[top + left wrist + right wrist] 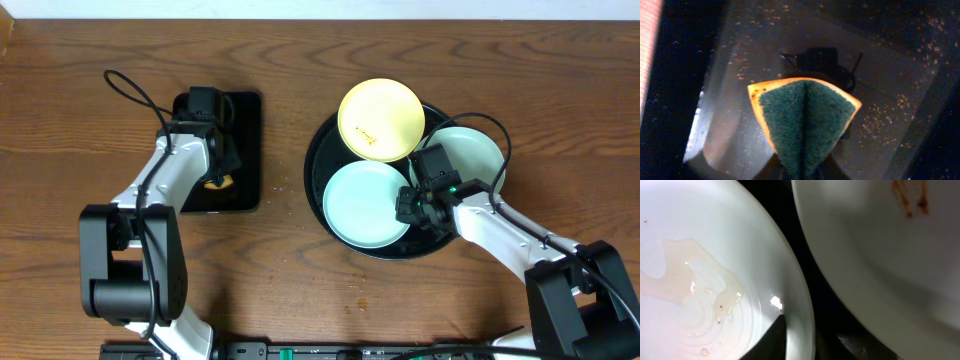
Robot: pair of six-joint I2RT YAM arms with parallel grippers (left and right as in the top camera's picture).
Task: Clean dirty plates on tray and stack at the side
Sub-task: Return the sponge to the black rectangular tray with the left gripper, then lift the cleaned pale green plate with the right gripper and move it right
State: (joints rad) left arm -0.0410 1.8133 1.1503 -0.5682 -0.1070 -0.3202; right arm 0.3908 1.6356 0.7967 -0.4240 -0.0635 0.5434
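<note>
Pinching a creased yellow sponge (805, 120), fibrous green face to the camera, the left gripper (215, 172) hangs over the rectangular black tray (246, 110). Right gripper (412, 205) straddles the near mint plate (362, 205) at its rim; grip cannot be told. Smudged yellow plate (380, 120) and second mint plate (482, 150) lie at the glossy round tray (314, 165) far edge.

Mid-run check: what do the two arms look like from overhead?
Both arms have white link covers with black joints and boxy black bases. The left arm trails a thin black cable looping off its wrist; the right arm has a similar loop and a small green light near its wrist.
</note>
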